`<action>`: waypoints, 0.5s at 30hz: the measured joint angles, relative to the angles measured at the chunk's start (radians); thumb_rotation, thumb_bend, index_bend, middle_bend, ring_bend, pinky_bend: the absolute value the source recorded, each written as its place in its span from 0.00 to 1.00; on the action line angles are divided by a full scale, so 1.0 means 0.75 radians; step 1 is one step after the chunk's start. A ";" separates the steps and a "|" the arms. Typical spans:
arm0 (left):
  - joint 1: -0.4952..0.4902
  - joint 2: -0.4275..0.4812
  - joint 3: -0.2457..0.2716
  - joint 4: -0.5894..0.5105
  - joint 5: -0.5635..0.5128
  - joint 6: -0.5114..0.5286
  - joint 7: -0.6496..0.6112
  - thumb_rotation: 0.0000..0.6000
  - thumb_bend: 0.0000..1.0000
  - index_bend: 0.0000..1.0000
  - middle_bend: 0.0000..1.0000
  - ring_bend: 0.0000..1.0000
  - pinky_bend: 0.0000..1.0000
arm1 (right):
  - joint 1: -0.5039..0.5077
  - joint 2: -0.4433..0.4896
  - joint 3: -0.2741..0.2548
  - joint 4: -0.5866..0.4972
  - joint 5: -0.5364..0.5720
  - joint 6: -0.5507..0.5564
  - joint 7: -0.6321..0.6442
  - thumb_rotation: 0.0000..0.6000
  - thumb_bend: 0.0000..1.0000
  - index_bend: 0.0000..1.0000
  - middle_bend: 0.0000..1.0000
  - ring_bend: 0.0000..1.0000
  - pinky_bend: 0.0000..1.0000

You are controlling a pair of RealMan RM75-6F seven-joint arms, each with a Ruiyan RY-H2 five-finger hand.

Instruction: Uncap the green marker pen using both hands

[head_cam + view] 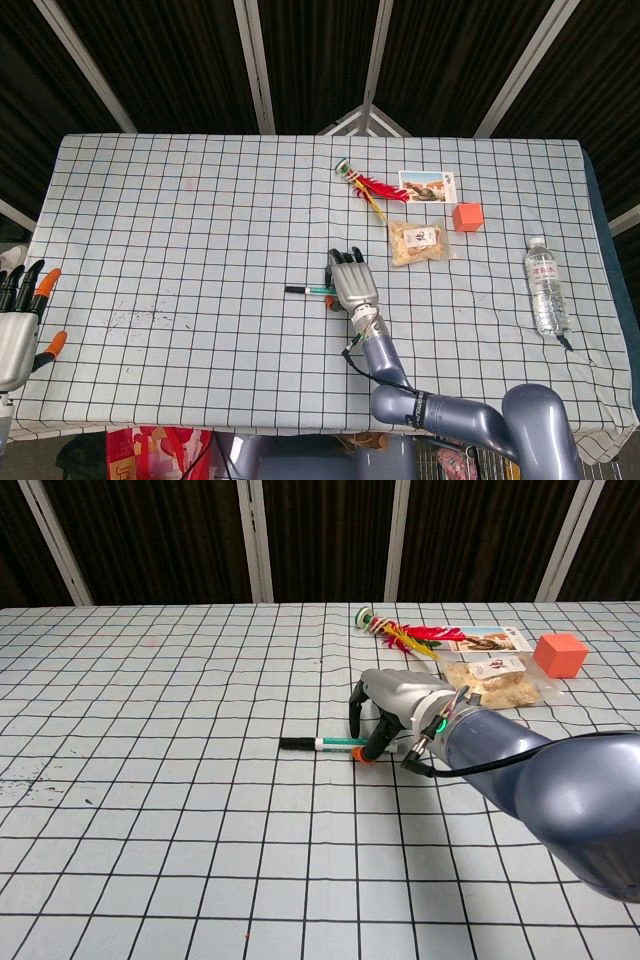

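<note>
Overhead, checked tablecloth (pixel 180 210) on table, dark slatted wall (pixel 300 50) behind

Setting: you worked in a robot test or lab space, not a home. Evidence: one table (pixel 150 200) under a black-gridded white cloth, dark slatted panels with pale metal struts (pixel 255 60) behind it, assorted unrelated props scattered on top.

No legible text, labels or numbers.
</note>
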 measured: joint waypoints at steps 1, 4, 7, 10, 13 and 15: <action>0.000 0.000 0.000 0.000 0.000 0.000 0.001 1.00 0.38 0.12 0.01 0.00 0.01 | 0.001 0.000 0.000 0.001 0.001 -0.001 0.001 1.00 0.36 0.57 0.15 0.18 0.04; 0.000 -0.001 0.001 0.001 -0.002 0.000 0.005 1.00 0.38 0.12 0.01 0.00 0.01 | 0.002 -0.001 -0.001 0.005 0.003 -0.003 0.003 1.00 0.38 0.60 0.17 0.19 0.04; 0.000 -0.001 0.000 0.001 -0.002 0.002 0.004 1.00 0.38 0.12 0.01 0.00 0.01 | 0.004 -0.001 -0.002 0.008 0.001 -0.004 0.006 1.00 0.40 0.61 0.18 0.19 0.04; 0.000 0.000 0.003 0.000 0.003 0.003 0.008 1.00 0.38 0.13 0.01 0.00 0.01 | 0.006 -0.001 -0.005 0.011 0.008 -0.010 0.003 1.00 0.41 0.61 0.18 0.19 0.04; 0.000 0.001 0.004 -0.004 0.006 0.005 0.015 1.00 0.38 0.13 0.01 0.00 0.01 | 0.008 -0.003 -0.006 0.017 0.011 -0.015 0.005 1.00 0.43 0.61 0.18 0.19 0.04; 0.001 0.003 0.004 -0.006 0.006 0.007 0.017 1.00 0.38 0.13 0.01 0.00 0.01 | 0.009 -0.004 -0.008 0.021 0.010 -0.015 0.006 1.00 0.44 0.61 0.18 0.19 0.04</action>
